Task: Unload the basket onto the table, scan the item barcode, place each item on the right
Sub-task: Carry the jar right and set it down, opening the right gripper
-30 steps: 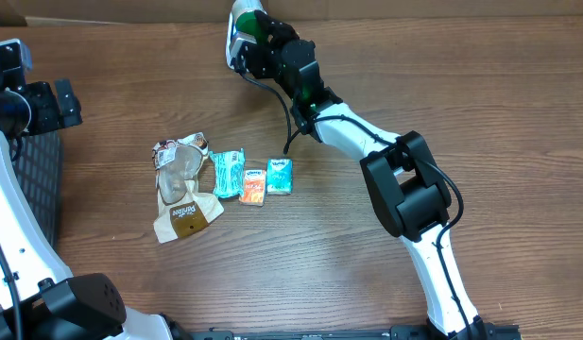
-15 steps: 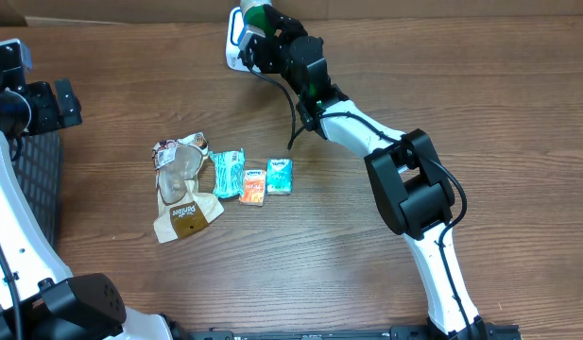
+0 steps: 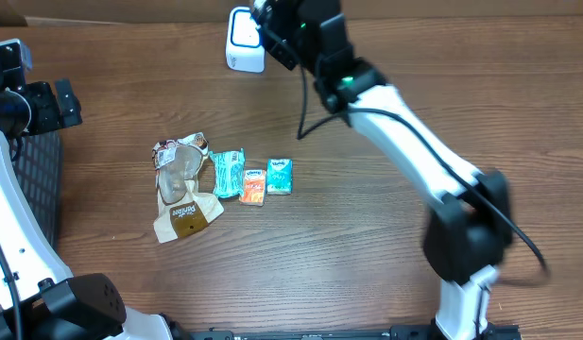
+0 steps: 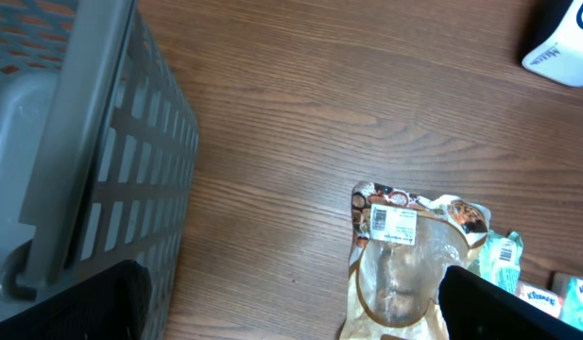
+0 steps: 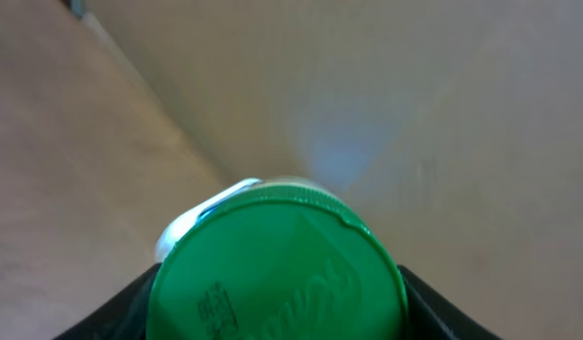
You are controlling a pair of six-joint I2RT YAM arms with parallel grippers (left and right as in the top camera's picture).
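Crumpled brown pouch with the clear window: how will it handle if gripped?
Probably floppy: the pouch lies creased and flat, so it should sag from a pinch. Likely light; it looks nearly empty through the window. Its barcode label sits on wrinkled film and may buckle.

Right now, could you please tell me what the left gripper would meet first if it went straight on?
Most likely the bare table, between the grey basket and the crumpled snack bag, though depth is hard to judge.

Mock shop checkout on a robot test bench: wood-grain table (image 3: pixel 130 113), white scanner (image 3: pixel 244 42), grey basket (image 4: pixel 83 142), snack packets (image 3: pixel 279 176).
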